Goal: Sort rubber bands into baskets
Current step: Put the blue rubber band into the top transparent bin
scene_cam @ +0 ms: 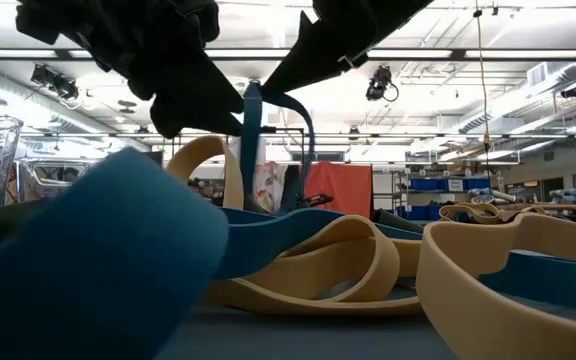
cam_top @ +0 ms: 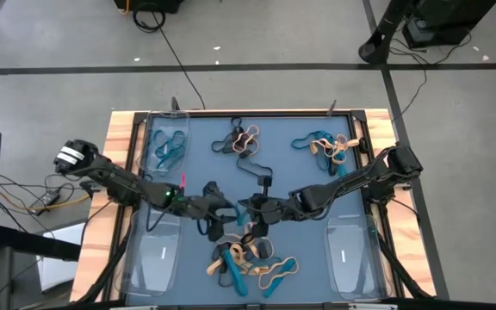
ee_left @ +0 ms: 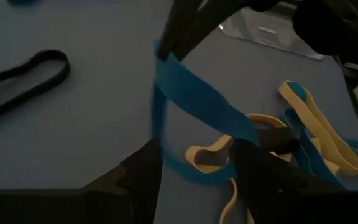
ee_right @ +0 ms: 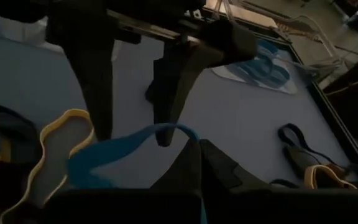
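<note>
High view lays out the blue surface (cam_top: 282, 185) inside its wooden frame, with clear baskets at three of its corners: the far-left basket (cam_top: 169, 142) holds teal bands, the far-right corner (cam_top: 338, 142) has teal and tan loops but no basket, and the near-left basket (cam_top: 155, 258) and near-right basket (cam_top: 350, 254) show no bands that can be made out. Both dark arms reach inward and meet near the middle of the surface.

Loose rubber bands lie in groups: a near pile (cam_top: 250, 263) of teal, tan and black loops just in front of the two hands, a black and tan cluster (cam_top: 239, 139) toward the far edge, and a black loop (cam_top: 261, 179) between them.

The left hand (cam_top: 222, 213) sits just left of centre, its fingers (ee_right: 98, 81) standing apart and slanting toward the right hand. One teal band (ee_left: 197, 106) hangs from the right hand: its lower end is loose by the open left fingers, and the other end is pinched in the right hand (cam_top: 252, 209), whose fingers are together on it. In the low view this band (scene_cam: 253, 140) hangs down from the dark fingers above the pile, while the tan loops (scene_cam: 348, 265) rest flat on the surface below.
</note>
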